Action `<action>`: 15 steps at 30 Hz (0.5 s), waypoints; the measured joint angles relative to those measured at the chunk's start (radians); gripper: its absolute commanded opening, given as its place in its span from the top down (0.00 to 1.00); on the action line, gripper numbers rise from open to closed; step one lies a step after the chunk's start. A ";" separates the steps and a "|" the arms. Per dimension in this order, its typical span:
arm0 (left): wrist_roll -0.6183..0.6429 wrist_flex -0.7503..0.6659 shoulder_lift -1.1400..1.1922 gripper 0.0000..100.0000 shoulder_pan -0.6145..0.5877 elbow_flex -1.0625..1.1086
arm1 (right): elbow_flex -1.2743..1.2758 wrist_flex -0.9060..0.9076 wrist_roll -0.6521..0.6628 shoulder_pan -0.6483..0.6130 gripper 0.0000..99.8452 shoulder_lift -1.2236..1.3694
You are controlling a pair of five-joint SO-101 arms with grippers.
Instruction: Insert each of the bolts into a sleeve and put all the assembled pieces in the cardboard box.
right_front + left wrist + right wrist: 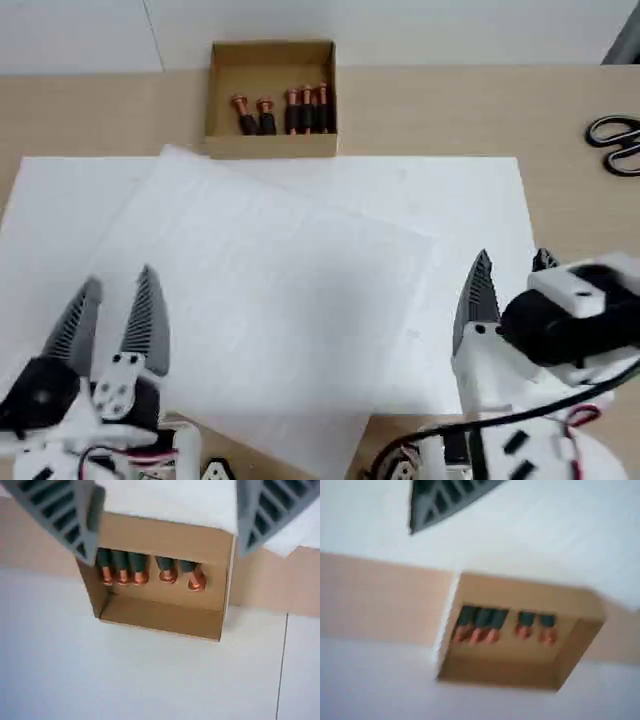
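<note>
Fingers of the left gripper [121, 285] stand spread apart, holding nothing, at the lower left of the high view above the white paper [300, 280]. At the lower right, the right gripper [513, 262] is likewise parted and bare. Both point toward the cardboard box [270, 62] at the top centre, well apart from them on the wooden table [100, 110]. Five copper bolts in black sleeves [307, 110] lie inside it side by side, two on the left, three packed together on the right. Scissors [614, 142] rest at the right edge.
</note>
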 measured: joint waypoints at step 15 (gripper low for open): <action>0.000 -0.150 0.002 0.82 -0.002 0.489 | 0.942 -0.480 0.000 0.187 0.81 -0.358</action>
